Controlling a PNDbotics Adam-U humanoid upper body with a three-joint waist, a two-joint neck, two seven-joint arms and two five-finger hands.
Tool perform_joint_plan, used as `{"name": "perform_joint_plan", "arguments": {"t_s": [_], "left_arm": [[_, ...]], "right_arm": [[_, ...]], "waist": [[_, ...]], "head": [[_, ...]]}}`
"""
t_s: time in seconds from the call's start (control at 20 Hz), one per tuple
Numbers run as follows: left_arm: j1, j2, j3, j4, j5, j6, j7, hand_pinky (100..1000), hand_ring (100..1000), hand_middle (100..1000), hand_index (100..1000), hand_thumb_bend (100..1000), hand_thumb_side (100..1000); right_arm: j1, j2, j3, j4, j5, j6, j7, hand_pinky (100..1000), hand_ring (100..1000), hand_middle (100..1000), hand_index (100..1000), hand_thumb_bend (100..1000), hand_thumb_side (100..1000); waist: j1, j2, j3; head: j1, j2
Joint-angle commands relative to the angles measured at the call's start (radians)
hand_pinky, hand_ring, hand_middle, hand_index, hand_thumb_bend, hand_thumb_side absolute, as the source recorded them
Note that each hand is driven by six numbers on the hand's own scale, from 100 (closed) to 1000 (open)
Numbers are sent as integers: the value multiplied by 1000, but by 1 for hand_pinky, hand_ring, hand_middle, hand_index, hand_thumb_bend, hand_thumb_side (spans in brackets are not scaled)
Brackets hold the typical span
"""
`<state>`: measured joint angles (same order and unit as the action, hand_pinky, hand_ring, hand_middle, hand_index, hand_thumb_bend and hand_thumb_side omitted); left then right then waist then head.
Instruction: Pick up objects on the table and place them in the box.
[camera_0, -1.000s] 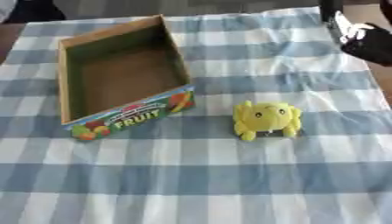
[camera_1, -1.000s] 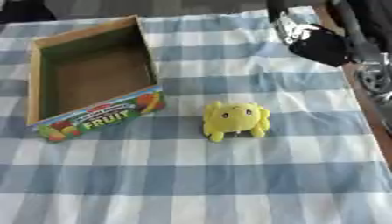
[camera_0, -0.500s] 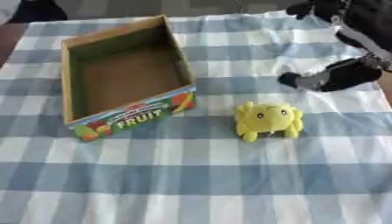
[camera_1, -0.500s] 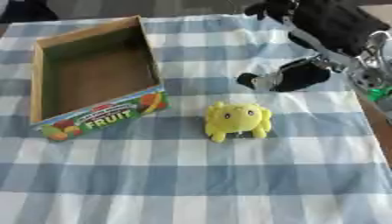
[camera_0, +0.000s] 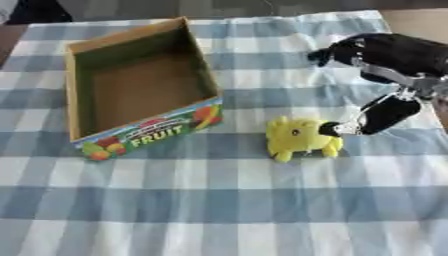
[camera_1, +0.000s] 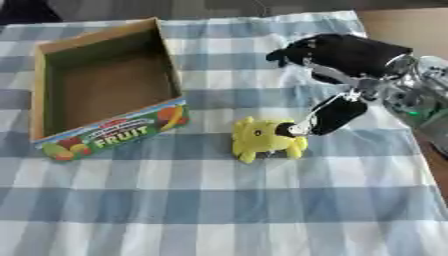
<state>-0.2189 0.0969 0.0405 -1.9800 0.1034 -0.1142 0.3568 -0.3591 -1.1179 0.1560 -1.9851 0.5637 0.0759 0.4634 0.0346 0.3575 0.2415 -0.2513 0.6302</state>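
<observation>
Right hand (camera_1: 337, 75) now at yellow toy (camera_1: 262, 137), box (camera_1: 105, 90) alongside.

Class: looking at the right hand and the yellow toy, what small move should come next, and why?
Probably lower the open right hand beside the toy: its thumb tip is still above the toy's right side, the toy lies on the cloth, and the box is empty.

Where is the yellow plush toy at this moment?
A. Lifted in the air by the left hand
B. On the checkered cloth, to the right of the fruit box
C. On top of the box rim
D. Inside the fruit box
B: the yellow plush toy lies on the checkered cloth right of the fruit box, with the right hand reaching its right side.
</observation>
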Motion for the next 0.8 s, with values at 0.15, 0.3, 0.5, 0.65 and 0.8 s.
{"name": "perform_joint_plan", "arguments": {"t_s": [0.15, 0.3, 0.5, 0.65, 0.8], "left_arm": [[-10, 21, -6, -20, 2, 2, -5, 663, 639, 625, 891, 100, 704], [-11, 20, -6, -20, 2, 2, -6, 663, 639, 625, 892, 100, 704], [-12, 19, -7, -20, 3, 2, -8, 663, 640, 626, 892, 100, 704], [-14, 18, -9, -20, 4, 2, -9, 663, 640, 626, 892, 100, 705], [-14, 17, -10, -20, 4, 3, -11, 663, 640, 626, 892, 100, 706]], "right_arm": [[-15, -35, 25, -15, -2, 56, 66, 938, 888, 807, 1000, 512, 481], [-22, -27, 44, -15, -1, 84, 91, 935, 890, 812, 1000, 500, 460], [-26, -14, 70, -15, 20, 106, 127, 934, 896, 814, 1000, 495, 451], [-26, -3, 87, -15, 44, 129, 156, 934, 899, 817, 1000, 491, 447], [-30, 9, 105, -15, 62, 155, 182, 931, 896, 809, 1000, 492, 450]], "waist": [[-4, -17, 6], [-5, -16, 11], [-7, -13, 14], [-9, -12, 16], [-10, -11, 18]], "head": [[-14, -13], [-20, -15], [-26, -13], [-30, -15], [-33, -15]]}}
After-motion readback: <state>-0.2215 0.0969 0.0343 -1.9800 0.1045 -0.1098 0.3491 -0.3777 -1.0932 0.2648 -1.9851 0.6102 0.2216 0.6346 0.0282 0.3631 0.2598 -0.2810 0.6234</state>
